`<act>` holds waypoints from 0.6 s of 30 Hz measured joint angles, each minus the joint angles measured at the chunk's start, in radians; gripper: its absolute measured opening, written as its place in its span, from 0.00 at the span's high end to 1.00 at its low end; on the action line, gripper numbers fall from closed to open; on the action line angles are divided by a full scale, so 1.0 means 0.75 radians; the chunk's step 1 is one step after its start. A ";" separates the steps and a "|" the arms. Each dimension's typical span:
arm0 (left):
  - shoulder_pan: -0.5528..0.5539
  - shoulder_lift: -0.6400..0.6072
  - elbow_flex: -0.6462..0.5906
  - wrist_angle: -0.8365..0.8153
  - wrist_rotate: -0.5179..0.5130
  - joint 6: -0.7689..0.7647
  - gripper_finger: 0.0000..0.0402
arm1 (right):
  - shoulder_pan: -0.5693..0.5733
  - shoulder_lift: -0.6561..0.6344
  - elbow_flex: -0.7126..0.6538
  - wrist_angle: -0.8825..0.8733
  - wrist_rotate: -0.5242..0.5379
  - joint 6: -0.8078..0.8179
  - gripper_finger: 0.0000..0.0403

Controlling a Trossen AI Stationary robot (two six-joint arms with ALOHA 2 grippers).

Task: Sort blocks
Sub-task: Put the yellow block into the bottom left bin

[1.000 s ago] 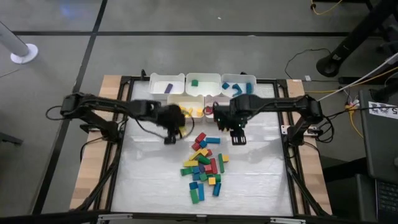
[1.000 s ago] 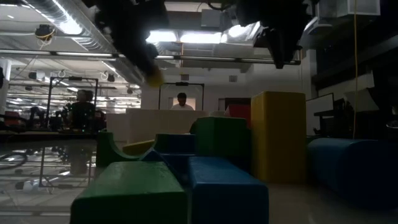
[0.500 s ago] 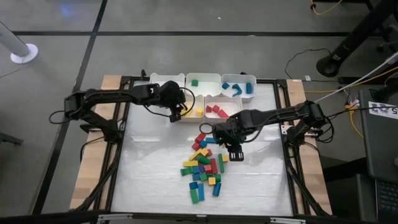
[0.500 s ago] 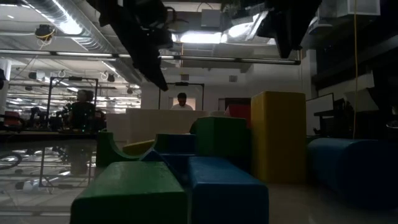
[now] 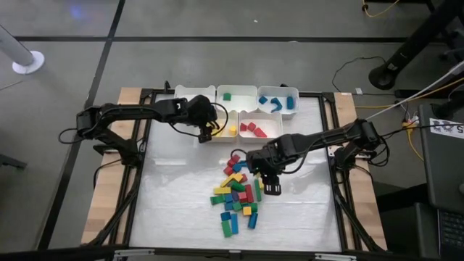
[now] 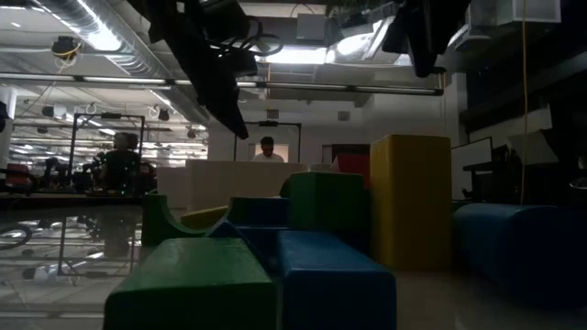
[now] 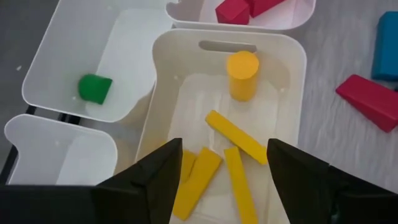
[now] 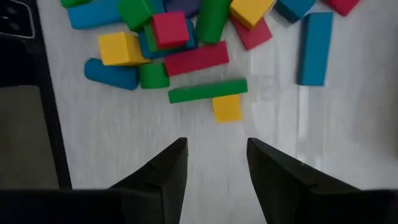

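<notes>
**Yellow bin filled, next pick being set up**

Left tool (image 5: 208,134) above the yellow bin (image 7: 283,81), fingers spread wide and holding nothing; several yellow blocks (image 7: 236,137) lying inside the bin below it, so the drop step looks finished on this side. Right tool (image 5: 269,187) well above the surface (image 5: 181,210), at the right edge of the loose blocks (image 5: 238,194), fingers parted with nothing between them. Just ahead of these fingers, a small yellow cube (image 8: 226,107) touching a long green block (image 8: 208,91). Probably the approach for a new pick. Next move: to lower around one single block only, then to close without pushing its neighbours, then to carry it to the bin of the same colour.
</notes>
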 joint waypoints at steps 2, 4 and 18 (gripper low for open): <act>-0.001 0.000 0.000 -0.001 0.000 -0.001 0.45 | 0.015 0.000 -0.055 0.037 -0.002 0.020 0.58; 0.000 0.000 0.000 -0.005 0.000 0.000 0.45 | 0.025 0.000 -0.119 0.078 -0.005 0.031 0.58; 0.000 0.000 0.000 -0.005 0.000 0.013 0.45 | 0.040 0.002 -0.427 0.509 0.052 0.050 0.58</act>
